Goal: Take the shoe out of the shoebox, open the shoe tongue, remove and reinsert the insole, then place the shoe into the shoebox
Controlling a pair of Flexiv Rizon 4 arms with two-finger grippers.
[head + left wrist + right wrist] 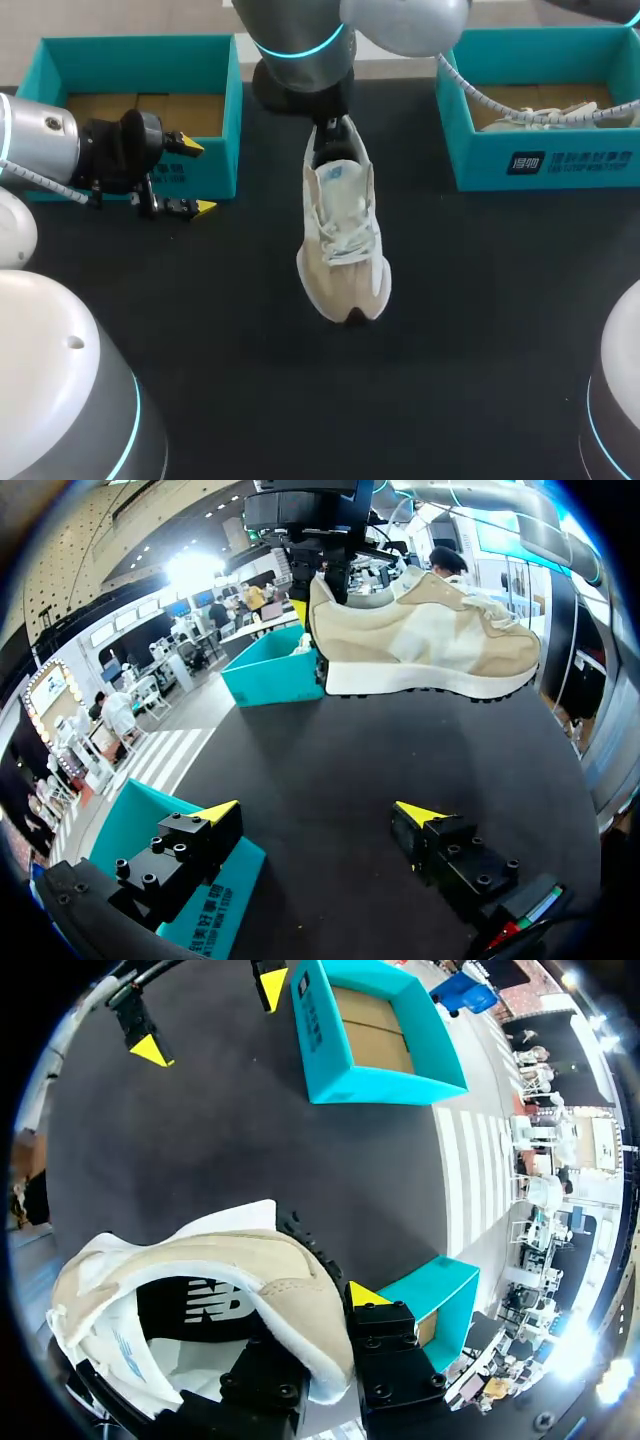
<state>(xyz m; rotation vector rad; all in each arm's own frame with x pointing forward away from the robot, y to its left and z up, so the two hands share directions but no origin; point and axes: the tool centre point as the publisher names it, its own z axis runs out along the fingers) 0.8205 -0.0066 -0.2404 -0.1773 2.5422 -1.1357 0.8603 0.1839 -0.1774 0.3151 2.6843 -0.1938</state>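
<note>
A beige and white shoe (342, 245) hangs above the middle of the black table, toe toward the front edge. My right gripper (330, 138) reaches in from the back and is shut on the shoe's heel rim. In the right wrist view one finger sits inside the shoe (200, 1260) and the other outside the heel, right gripper (320, 1335); the dark insole (205, 1305) shows inside. My left gripper (195, 177) stands open at the left, in front of the left shoebox (140, 60). In the left wrist view the shoe (430, 640) floats ahead of the open left gripper (320, 815).
The teal left shoebox holds only its cardboard floor. A second teal shoebox (540, 150) at the back right holds another light shoe (545, 112). Bare black tabletop (330, 400) lies in front of the held shoe.
</note>
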